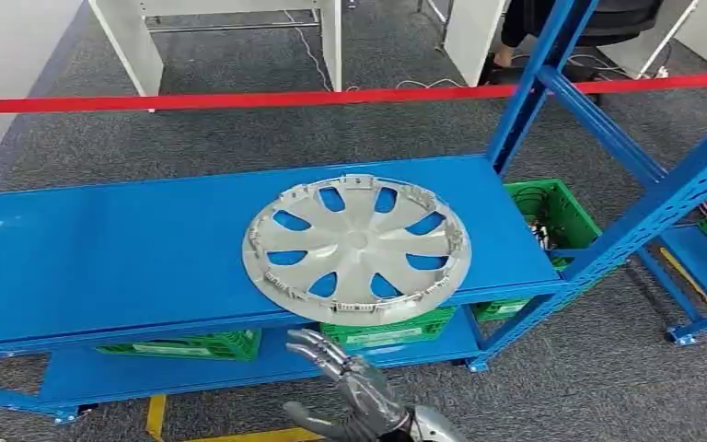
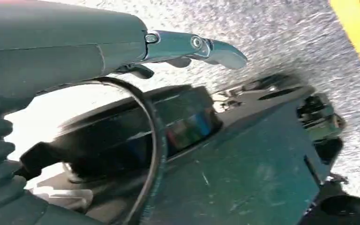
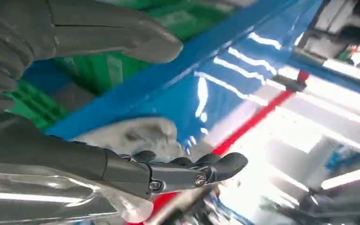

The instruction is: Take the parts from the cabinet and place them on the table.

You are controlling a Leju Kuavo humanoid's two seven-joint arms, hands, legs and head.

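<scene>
On shelf: hubcap. Below, right hand spread, empty; left hand state unclear.

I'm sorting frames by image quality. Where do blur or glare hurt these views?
Head view: sharp, evenly lit, the hubcap crisp on the blue shelf. Left wrist view: motion-blurred, a white blown-out patch beside the left hand. Right wrist view: soft, glare streaks beyond the right hand.

Head view high, facing down at blue shelf; right wrist close in front of same shelf
</scene>
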